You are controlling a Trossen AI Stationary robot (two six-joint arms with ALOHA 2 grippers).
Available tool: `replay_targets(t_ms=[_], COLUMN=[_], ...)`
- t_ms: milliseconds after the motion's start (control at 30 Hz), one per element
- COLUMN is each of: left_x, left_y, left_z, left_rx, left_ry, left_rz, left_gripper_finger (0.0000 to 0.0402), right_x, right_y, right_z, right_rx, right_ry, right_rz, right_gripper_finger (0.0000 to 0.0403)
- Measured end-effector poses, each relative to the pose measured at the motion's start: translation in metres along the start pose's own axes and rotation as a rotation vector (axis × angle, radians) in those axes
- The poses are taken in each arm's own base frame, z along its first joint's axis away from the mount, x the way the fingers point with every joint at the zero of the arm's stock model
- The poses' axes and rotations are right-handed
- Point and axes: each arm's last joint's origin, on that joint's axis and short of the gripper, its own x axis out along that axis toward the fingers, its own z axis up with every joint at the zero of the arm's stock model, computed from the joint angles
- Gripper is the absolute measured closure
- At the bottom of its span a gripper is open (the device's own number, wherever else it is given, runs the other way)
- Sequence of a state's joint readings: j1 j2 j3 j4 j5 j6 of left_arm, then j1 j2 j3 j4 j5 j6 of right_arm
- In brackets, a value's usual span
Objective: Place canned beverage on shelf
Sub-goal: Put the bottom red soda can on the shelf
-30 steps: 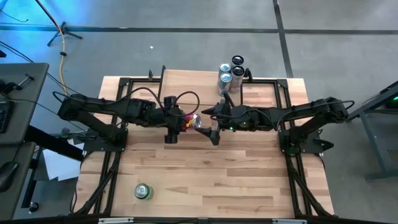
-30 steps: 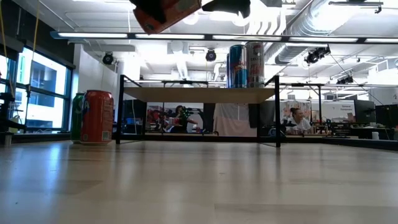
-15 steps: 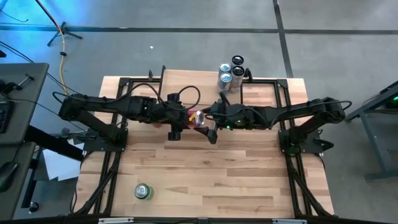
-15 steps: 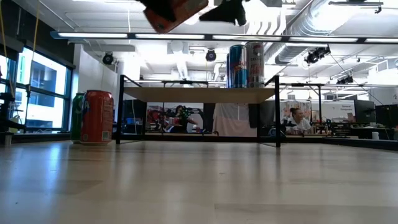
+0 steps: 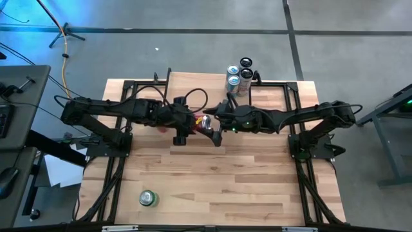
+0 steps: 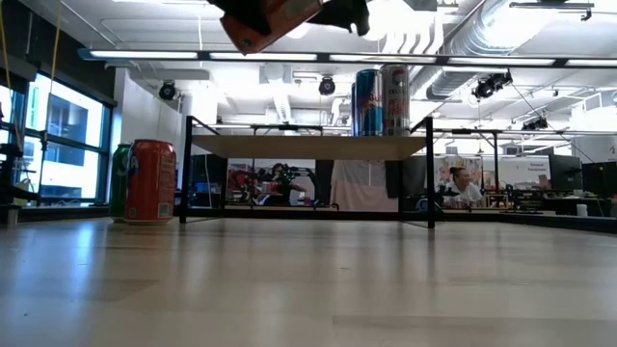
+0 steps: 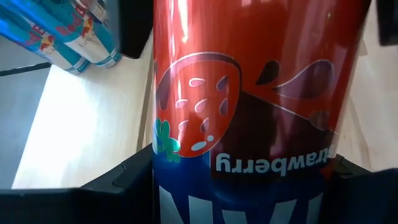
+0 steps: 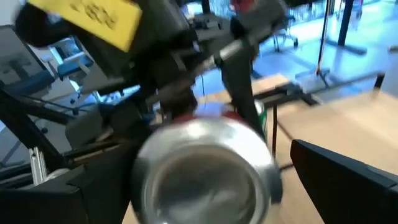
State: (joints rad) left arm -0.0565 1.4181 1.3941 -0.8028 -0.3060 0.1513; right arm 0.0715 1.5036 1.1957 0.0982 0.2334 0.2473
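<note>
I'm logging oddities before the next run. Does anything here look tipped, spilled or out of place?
Only the red strawberry can is off upright: the left gripper holds it tilted in mid-air, with the open right gripper at its end. No spill or damage shows.

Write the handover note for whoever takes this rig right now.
Left gripper: jaws shut on the red strawberry can, held in the air above mid-table, tilted.
Right gripper: jaws open, right at the can's silver end, not gripping it yet.
Shelf: four tall cans stand on it at the back.
Red can and green can stand on the tabletop, green one near the front left.
Done: strawberry can lifted.
Left: it looks like a handover to the right gripper, then setting the can on the shelf.
</note>
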Motion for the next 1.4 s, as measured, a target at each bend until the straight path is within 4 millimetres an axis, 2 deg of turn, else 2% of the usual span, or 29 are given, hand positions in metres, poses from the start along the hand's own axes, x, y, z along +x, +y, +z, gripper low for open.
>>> replay_targets(t_ms=[367,667,833,1100,1400], left_x=[0.005,0.013,0.014,0.013,0.000], left_y=[0.004,0.001,0.001,0.001,0.004], left_z=[0.002,0.003,0.003,0.002,-0.007], left_rx=[0.000,0.002,0.001,0.018,0.031], left_ry=[-0.011,-0.010,-0.004,0.004,0.068], left_rz=[0.002,-0.021,-0.021,-0.021,-0.025], left_gripper_finger=[0.0159,0.0159,0.0153,0.0118,0.0096], right_x=[0.004,0.009,0.009,0.008,0.002], right_y=[0.000,0.000,0.000,-0.001,-0.004], right_z=[-0.004,-0.009,-0.010,-0.009,-0.014], right_rx=[-0.013,0.014,0.014,0.015,-0.020], right_ry=[0.015,0.028,0.034,0.035,0.112], right_rz=[0.000,-0.013,-0.012,-0.018,-0.077], right_gripper_finger=[0.0019,0.0111,0.0113,0.0113,0.0113])
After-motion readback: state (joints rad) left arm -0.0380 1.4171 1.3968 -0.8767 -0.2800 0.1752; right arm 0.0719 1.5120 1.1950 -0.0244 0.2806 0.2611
